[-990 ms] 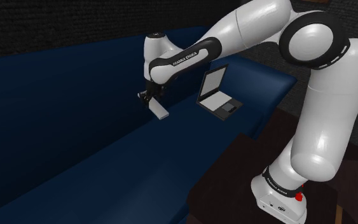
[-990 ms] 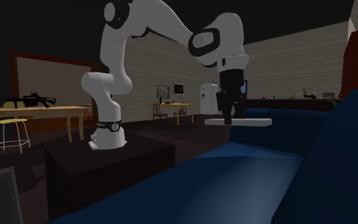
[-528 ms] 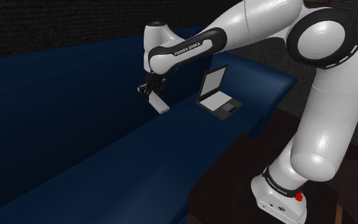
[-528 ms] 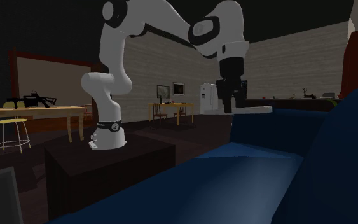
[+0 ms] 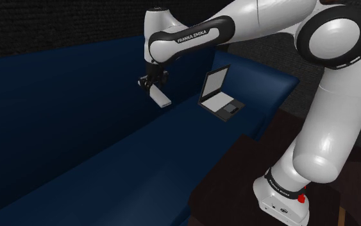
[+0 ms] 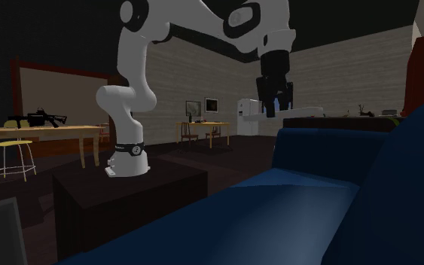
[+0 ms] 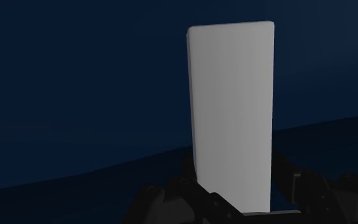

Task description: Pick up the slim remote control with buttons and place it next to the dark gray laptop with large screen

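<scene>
The remote (image 5: 160, 97) is drawn as a plain light grey slab with no buttons visible. It hangs in the air above the dark blue sofa seat (image 5: 172, 141), with my gripper (image 5: 152, 83) shut on one end of it. In the second exterior view the gripper (image 6: 273, 111) holds the remote (image 6: 297, 113) level, above the sofa arm. In the wrist view the remote (image 7: 231, 108) stands out from between the fingers (image 7: 188, 173). The dark grey laptop (image 5: 218, 97) sits open on the seat, toward the shoulder view's right of the remote.
The sofa backrest (image 5: 57, 103) rises just behind the gripper. A dark low table (image 5: 249, 173) carries the arm's base (image 5: 280, 199). Across the room stand a wooden table (image 6: 44, 134) and a stool (image 6: 10, 158).
The gripper has lifted the remote straight up from just above the seat, still clasped. In the second exterior view it rose from sofa-arm level to above it.
</scene>
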Robot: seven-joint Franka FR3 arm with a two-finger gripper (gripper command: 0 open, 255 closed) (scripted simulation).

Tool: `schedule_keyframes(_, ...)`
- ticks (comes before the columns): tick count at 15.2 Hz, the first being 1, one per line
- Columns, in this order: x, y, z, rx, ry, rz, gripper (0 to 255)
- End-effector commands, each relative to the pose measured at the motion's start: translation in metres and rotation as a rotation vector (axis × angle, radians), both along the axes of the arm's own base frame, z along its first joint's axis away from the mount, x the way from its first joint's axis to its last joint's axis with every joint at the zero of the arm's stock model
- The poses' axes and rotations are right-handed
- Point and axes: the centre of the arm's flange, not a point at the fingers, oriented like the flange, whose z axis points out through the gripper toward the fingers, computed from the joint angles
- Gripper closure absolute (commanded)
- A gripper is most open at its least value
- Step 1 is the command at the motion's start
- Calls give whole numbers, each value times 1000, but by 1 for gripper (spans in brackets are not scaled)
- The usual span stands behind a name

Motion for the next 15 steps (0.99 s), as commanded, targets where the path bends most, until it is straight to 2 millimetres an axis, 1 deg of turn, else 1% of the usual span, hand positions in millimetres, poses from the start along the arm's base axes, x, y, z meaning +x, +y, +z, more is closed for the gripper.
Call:
schedule_keyframes(1,0,0,11,0,0,0,255)
schedule_keyframes(4,0,0,26,0,0,0,255)
schedule_keyframes(15,-76,-124,26,0,0,0,255)
